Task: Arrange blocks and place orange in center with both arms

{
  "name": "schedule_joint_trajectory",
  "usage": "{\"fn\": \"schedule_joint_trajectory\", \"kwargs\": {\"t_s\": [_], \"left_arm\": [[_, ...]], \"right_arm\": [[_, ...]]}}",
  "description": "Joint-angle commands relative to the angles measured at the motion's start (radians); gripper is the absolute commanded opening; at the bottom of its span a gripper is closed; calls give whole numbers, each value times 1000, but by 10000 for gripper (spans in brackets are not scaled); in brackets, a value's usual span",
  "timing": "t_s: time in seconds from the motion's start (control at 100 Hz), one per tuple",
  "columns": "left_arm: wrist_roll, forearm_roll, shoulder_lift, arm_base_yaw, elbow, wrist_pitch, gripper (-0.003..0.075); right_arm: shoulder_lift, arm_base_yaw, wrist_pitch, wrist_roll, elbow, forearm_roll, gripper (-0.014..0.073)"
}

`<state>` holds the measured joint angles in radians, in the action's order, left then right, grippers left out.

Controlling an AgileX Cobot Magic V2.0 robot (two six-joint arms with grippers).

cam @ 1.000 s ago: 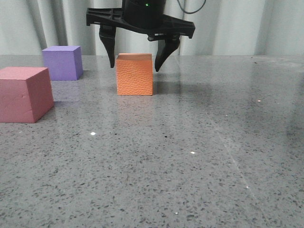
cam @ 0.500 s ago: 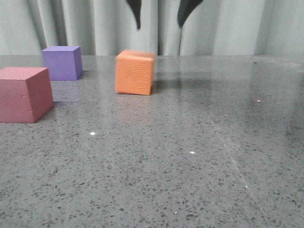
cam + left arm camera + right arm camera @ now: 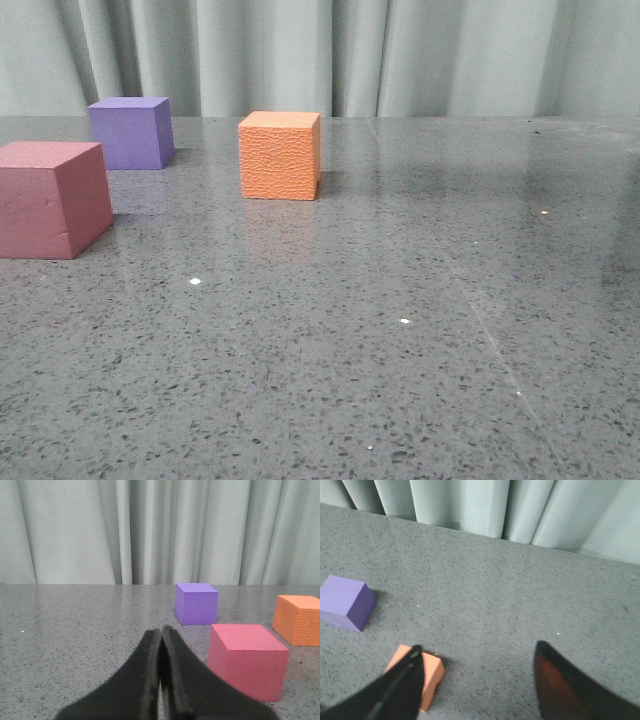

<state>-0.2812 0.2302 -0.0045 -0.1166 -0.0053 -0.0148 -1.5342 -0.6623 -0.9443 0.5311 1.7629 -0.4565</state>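
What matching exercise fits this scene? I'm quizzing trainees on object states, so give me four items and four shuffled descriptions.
Items:
1. orange cube
2. purple cube
3. left gripper
4. right gripper

Descriptions:
A. open, above the table
B. shut, empty
C. pebbled surface
D. farthest back on the left in the front view

Pairs: 1-C, 2-D, 3-B, 4-A

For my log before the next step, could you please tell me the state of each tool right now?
Left tool: closed, holding nothing.
Right tool: open, empty, above the orange cube.
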Motion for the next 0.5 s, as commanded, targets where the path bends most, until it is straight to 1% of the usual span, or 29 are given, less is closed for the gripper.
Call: {"fn": "schedule_joint_trajectory", "kwargs": {"t_s": [0.0,0.17,0.26,0.28,0.39,0.49], "left_arm": [[-2,-2,-33,1,55,-77,-19],[-2,-2,-33,1,55,-77,-19],[-2,-2,-33,1,55,-77,-19],[-2,-2,-33,1,55,-77,-19],[-2,-2,-33,1,55,-77,-19],[-2,-2,-33,1,55,-77,-19]], "right_arm": [[141,23,95,-2,-99,-55,302],[320,90,155,3,-373,-62,9],[414,126,194,3,-521,-64,-109],[436,134,204,3,-554,-63,-125],[539,172,264,3,-714,-64,-115],[622,190,317,3,-821,-66,-115]]}}
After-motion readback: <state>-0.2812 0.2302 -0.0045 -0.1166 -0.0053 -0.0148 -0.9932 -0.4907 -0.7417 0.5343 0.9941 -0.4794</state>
